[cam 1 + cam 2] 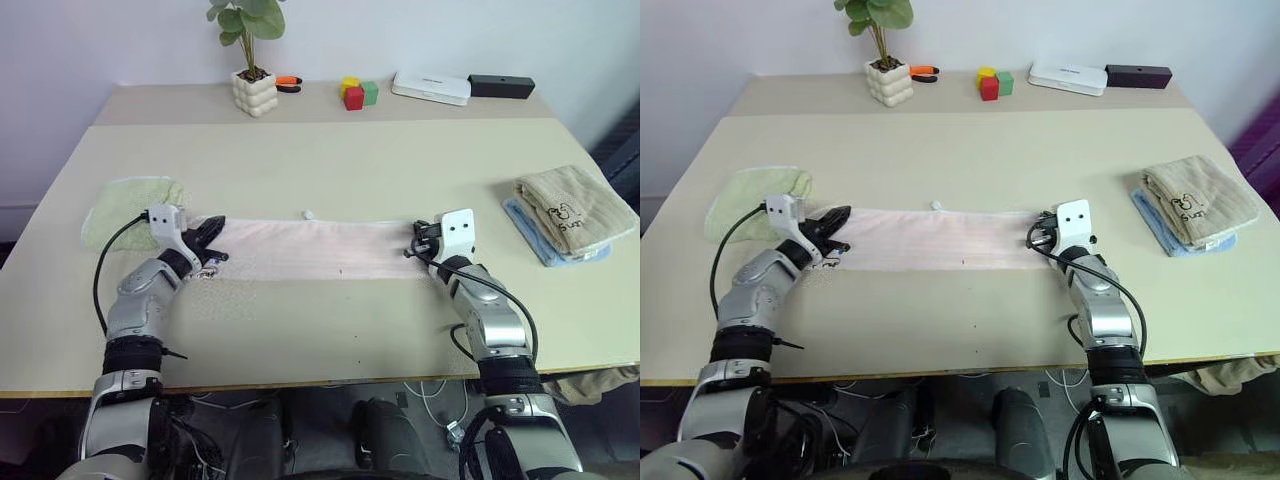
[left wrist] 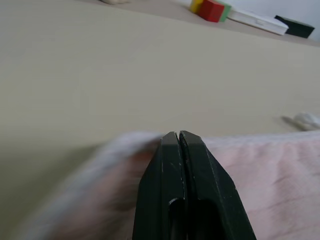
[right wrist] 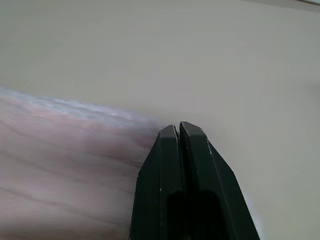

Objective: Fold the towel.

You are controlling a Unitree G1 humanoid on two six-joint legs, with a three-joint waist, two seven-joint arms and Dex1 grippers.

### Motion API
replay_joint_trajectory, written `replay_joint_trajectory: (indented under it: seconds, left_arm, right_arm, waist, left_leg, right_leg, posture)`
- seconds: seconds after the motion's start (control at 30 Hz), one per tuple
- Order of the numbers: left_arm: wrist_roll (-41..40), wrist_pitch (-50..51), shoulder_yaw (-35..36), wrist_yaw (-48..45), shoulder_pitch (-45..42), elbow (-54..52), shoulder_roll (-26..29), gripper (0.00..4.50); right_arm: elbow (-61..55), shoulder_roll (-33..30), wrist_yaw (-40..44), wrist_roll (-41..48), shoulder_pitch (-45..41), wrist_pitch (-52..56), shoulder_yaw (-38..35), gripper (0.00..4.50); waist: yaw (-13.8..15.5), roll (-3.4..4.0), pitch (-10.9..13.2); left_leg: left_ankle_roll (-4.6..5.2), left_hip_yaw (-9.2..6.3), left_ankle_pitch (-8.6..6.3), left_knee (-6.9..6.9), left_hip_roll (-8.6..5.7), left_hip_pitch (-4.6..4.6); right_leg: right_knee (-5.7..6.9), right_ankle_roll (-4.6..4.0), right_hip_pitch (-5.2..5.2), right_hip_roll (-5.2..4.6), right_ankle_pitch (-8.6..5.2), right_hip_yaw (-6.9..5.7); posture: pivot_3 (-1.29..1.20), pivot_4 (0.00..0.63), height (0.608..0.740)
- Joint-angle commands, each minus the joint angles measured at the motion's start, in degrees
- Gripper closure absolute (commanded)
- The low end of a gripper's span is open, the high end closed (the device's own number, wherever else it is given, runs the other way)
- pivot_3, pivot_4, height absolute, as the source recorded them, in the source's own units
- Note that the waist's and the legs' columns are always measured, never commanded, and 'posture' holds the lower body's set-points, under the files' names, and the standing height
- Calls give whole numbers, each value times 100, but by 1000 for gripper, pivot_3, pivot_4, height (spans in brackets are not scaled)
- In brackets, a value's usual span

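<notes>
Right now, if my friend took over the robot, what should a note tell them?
Left gripper: shut, at the left end of the pale pink terry cloth towel.
Right gripper: shut, at its right end.
Whether either pinches cloth cannot be told.
Towel: lying as a long strip across the beige table.
Done: apparently folded once lengthwise.
Left: fold it shorter.
</notes>
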Motion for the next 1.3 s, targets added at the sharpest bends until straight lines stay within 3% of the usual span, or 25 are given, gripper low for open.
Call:
replay_joint_trajectory:
  seconds: [0.03, 0.13, 0.37, 0.6, 0.77, 0.97, 1.3]
  left_arm:
    - [-489, 422, 232, -287, 71, -404, 24, 4500]
    - [-471, 350, 10, -775, 233, -843, 111, 3702]
    - [-448, 321, -247, -1606, 290, -1534, 518, 196]
    - [-587, 165, -327, -2925, -71, -1157, 1015, 84]
    - [-653, 249, -370, -3810, -411, -694, 1241, 84]
    - [-495, 34, -489, -4536, -898, -45, 1379, 84]
    - [-466, -74, -492, -4592, -971, 44, 1273, 84]
  right_arm:
    - [24, -103, 75, 78, -166, -114, -165, 4437]
    - [-408, -70, 330, 540, -195, 239, -347, 3663]
    - [-2042, -26, 112, 2354, 179, 2103, -1498, 109]
    - [-3694, 500, -1385, 4358, 1040, 3877, -2667, 41]
    - [-4351, 644, -2129, 5424, 1685, 4468, -2867, 41]
    - [-4412, 714, -3182, 6937, 2167, 4531, -2918, 41]
    - [-4102, 519, -4339, 8815, 2298, 3859, -2384, 41]
  waist:
    - [-2, 0, 0]
    - [-10, 0, 1]
    - [7, 1, 1]
    - [9, 1, 1]
    - [-1, 1, 1]
    - [-1, 0, 1]
    - [-6, 0, 1]
  left_leg:
    - [0, 0, 0, 0, 0, 0]
    - [-1, 0, 0, 0, 1, 0]
    - [-1, -1, -1, -2, 2, -3]
    - [0, -5, -2, -7, 3, -4]
    - [3, -5, -4, -9, 3, -4]
    - [4, -10, -4, -8, 2, -6]
    - [6, -28, -5, -9, 2, -6]
  right_leg:
    - [0, 0, 0, 0, 0, 0]
    - [0, 0, 0, 0, 0, 0]
    - [-1, -1, -2, 0, 0, -1]
    - [-3, -3, -5, 0, -1, -2]
    - [-5, -4, -5, -1, -1, -1]
    - [-6, -5, -4, -1, -2, -1]
    - [-7, -5, -4, -1, -2, 0]
  posture:
    - [0, 150, 735]
    - [0, 150, 735]
    - [0, 150, 735]
    - [0, 150, 735]
    - [0, 150, 735]
    - [0, 150, 735]
    - [0, 150, 735]
